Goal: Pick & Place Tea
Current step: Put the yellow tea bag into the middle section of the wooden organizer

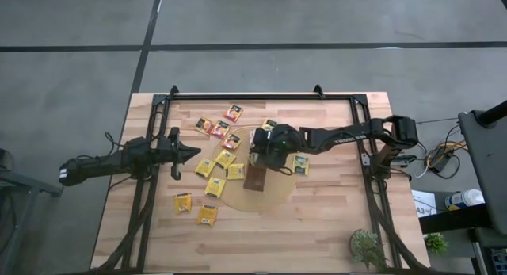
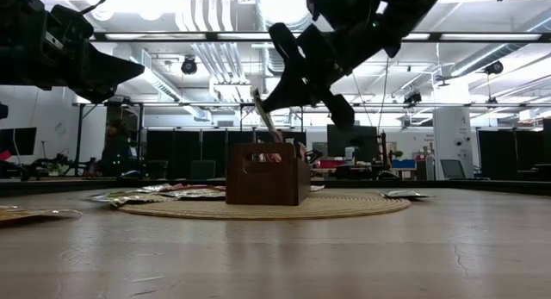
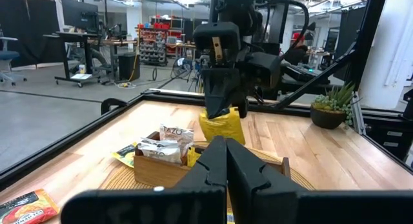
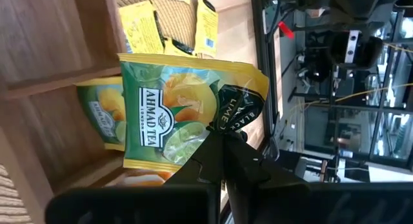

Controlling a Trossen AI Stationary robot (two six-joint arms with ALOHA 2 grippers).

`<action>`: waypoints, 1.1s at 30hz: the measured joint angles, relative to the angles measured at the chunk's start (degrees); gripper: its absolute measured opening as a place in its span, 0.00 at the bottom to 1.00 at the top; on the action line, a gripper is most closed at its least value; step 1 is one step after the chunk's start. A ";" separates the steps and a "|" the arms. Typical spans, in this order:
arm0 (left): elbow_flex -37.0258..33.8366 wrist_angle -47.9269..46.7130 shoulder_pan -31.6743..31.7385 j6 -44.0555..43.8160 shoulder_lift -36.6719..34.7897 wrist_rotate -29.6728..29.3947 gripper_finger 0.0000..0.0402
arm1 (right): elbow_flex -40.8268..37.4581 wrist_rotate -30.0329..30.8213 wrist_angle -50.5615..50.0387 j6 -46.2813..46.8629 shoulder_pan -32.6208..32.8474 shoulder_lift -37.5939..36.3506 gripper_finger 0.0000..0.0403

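Note:
A long dark-brown tray point(image 1: 255, 178) stands on a round tan disc point(image 1: 273, 192) at mid-table. My right gripper point(image 1: 260, 152) reaches in from the table's right and hovers above the tray, shut on a green-and-yellow tea sachet point(image 4: 181, 114). In the tray lie a few other sachets point(image 4: 100, 114). Several yellow and orange sachets point(image 1: 224, 158) lie flat on the table left of the tray. My left gripper point(image 1: 194, 154) waits shut at the table's left, pointing level toward the tray. My right gripper pinches the sachet's dark corner edge point(image 4: 226, 117) between its two fingers. It comes slanting down from the table's right side. The sachet hangs tilted below the fingers point(image 2: 263, 118), its lower end at the tray's open top point(image 2: 277, 142). Whether that end touches the tray, I cannot tell.
A black frame rail point(image 1: 261, 97) runs round the table's far and side edges. A small potted plant point(image 1: 367, 247) stands at the near right corner. Loose sachets point(image 1: 183, 202) lie near the front left, and one point(image 1: 300, 165) lies right of the tray.

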 joint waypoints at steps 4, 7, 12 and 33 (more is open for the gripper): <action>-0.01 0.00 -0.01 0.00 0.00 0.00 0.00 | -1.94 -2.45 3.25 0.08 -1.30 0.00 0.02; -0.02 0.00 -0.01 0.00 0.00 0.00 0.00 | -3.02 -3.75 4.35 0.09 -2.08 0.03 0.02; -0.01 0.00 -0.02 0.00 0.00 0.00 0.00 | -4.43 -5.05 6.53 0.10 -3.35 0.13 0.02; 0.00 0.00 -0.02 0.00 0.00 0.00 0.00 | -5.62 -8.31 11.40 0.32 -4.45 3.84 0.02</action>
